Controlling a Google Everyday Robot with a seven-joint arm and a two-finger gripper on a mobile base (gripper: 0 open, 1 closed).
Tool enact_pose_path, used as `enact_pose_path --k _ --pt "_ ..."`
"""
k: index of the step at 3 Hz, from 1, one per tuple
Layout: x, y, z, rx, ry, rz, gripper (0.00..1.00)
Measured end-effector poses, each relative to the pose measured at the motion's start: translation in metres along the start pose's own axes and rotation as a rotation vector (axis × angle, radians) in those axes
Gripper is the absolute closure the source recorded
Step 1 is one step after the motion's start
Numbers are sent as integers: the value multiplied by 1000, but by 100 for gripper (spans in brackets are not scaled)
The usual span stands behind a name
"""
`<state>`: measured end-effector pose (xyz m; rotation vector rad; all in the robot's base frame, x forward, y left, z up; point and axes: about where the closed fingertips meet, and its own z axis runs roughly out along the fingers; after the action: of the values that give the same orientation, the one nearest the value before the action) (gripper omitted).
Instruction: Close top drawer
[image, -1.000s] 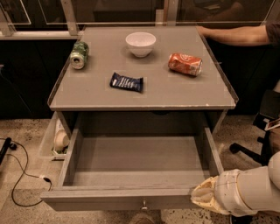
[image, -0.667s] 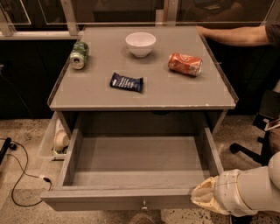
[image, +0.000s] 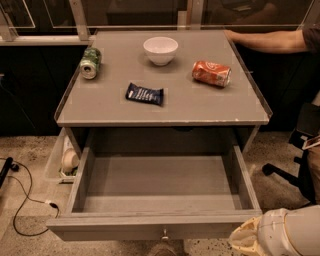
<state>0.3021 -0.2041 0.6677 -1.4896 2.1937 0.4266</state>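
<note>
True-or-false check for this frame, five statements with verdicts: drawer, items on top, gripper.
The top drawer is pulled out and empty. True.
The white bowl sits inside the drawer. False: it stands on the cabinet top.
Both cans stand upright. False: the green can and the orange can lie on their sides.
A dark blue snack packet lies in front of the bowl. True.
The gripper grips the knob. False: the gripper shows at lower right, the knob untouched.
</note>
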Motion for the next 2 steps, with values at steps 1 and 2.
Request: enact_pose_path --k 1,2 --pt "0 0 0 0 0 -1 100" --pt "3 -2 19 -5 10 -8 100"
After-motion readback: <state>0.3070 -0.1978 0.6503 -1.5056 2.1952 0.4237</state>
